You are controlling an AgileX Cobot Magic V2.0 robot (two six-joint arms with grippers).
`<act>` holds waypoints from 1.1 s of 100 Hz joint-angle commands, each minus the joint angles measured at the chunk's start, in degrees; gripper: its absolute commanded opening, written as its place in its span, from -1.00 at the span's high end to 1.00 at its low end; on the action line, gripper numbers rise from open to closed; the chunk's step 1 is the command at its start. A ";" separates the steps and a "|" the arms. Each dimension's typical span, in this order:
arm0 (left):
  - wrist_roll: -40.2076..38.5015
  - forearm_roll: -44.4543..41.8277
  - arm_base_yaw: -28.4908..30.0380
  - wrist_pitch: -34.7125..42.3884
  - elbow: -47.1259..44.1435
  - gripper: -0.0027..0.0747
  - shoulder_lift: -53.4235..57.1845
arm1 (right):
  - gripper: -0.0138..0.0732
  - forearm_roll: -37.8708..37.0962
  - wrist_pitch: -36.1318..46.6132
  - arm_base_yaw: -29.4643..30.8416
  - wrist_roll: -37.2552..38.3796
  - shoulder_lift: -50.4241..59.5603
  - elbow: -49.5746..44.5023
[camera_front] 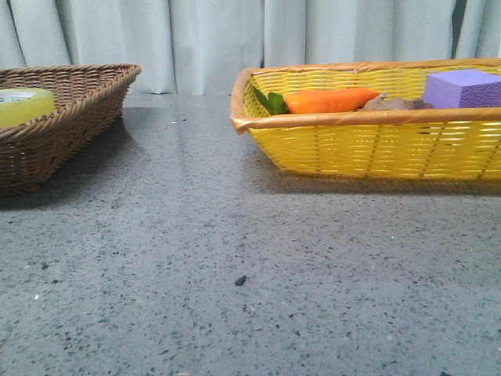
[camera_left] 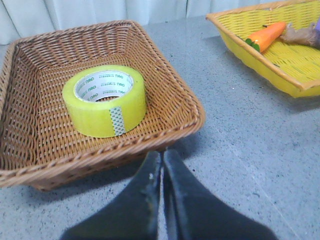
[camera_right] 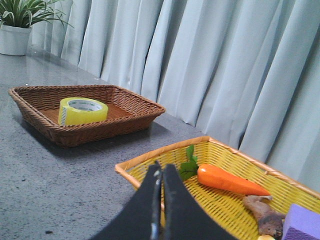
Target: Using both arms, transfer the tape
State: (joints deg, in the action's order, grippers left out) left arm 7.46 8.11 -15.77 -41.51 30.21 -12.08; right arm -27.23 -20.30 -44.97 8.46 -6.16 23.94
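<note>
The yellow tape roll (camera_left: pixel 105 100) lies flat in the brown wicker basket (camera_left: pixel 165 80), white core up, patterned tab facing my left gripper. It also shows in the front view (camera_front: pixel 23 106) and the right wrist view (camera_right: pixel 82 111). My left gripper (camera_left: pixel 162 154) is shut and empty, just outside the brown basket's near rim, above the table. My right gripper (camera_right: pixel 162 167) is shut and empty, over the near corner of the yellow basket (camera_right: pixel 150 157). Neither gripper shows in the front view.
The yellow basket (camera_front: pixel 376 149) at the right holds an orange carrot (camera_front: pixel 329 99), a purple block (camera_front: pixel 466 88) and a brown piece (camera_front: pixel 387 103). The brown basket (camera_front: pixel 70 117) stands at the left. A potted plant (camera_right: pixel 17 30) and grey curtains stand behind.
</note>
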 commanded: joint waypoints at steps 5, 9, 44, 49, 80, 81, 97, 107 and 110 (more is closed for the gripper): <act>0.07 0.95 0.02 4.60 -2.65 0.99 7.16 | 0.85 -2.21 4.29 0.27 0.18 -0.40 0.54; 0.07 1.08 0.02 4.19 -3.44 0.99 9.31 | 0.85 -2.21 4.17 0.27 0.18 -0.40 0.45; 0.07 1.19 0.02 4.44 -4.76 0.99 13.56 | 0.85 -2.21 4.28 0.27 0.18 -0.40 0.45; 0.07 1.19 0.02 4.44 -4.76 0.99 13.56 | 0.85 -2.21 4.28 0.27 0.18 -0.40 0.45; 0.07 -0.93 0.74 15.43 -8.71 0.99 13.90 | 0.85 -2.21 4.28 0.27 0.18 -0.40 0.45; -0.06 -1.63 0.93 16.03 -9.22 0.99 13.90 | 0.85 -2.21 4.28 0.27 0.18 -0.40 0.45; -3.01 -7.07 5.10 34.58 -17.94 0.99 13.90 | 0.85 -2.21 4.28 0.27 0.18 -0.40 0.45; -5.40 -6.95 8.91 44.00 -24.74 0.99 13.90 | 0.85 -2.21 4.28 0.27 0.18 -0.40 0.45; -5.39 -6.61 9.78 46.13 -26.37 0.99 13.90 | 0.85 -2.21 4.28 0.27 0.18 -0.40 0.45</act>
State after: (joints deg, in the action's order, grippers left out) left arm 4.23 1.44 -8.52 -8.19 6.65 0.40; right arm -27.96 -20.21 -44.97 8.46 -5.93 23.05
